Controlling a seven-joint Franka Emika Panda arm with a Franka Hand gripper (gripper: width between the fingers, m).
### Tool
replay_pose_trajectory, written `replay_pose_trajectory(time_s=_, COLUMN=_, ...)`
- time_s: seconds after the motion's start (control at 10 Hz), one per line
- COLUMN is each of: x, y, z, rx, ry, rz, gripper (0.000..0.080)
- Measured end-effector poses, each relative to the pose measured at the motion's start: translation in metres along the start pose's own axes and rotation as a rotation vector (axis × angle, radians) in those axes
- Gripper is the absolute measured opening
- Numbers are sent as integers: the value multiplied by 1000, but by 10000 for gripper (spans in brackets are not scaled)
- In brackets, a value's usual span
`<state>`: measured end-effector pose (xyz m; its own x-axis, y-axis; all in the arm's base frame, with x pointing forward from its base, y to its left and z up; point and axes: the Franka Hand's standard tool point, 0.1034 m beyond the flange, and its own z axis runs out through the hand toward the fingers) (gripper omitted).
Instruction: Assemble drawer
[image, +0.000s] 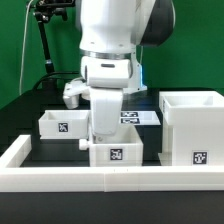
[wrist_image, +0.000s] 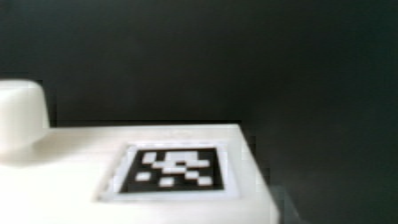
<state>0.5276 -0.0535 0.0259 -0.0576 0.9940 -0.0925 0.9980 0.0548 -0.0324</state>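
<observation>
In the exterior view the tall white drawer housing (image: 195, 128) stands at the right, open at the top, with a tag on its front. One small tray (image: 60, 124) lies at the left. A second small tray (image: 116, 151) sits at the front centre against the border wall. My gripper (image: 105, 136) hangs straight down onto this tray's back edge; its fingers are hidden by the hand and the tray. The wrist view shows a white tagged face (wrist_image: 173, 170) of a tray very close, with a white knob (wrist_image: 18, 118) beside it; no fingers show there.
The long low white border wall (image: 110, 181) runs along the front and up the exterior view's left side. The marker board (image: 143, 117) lies flat behind the arm. The table top is dark (wrist_image: 214, 60).
</observation>
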Motion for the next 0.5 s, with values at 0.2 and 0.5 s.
replay_pose_trajectory(time_s=0.2, x=19, y=4, z=-3, rx=1, ry=8, rz=55, gripper=42)
replay_pose_trajectory(time_s=0.5, x=22, y=3, z=-1, rx=7, ry=12, rz=105, gripper=42)
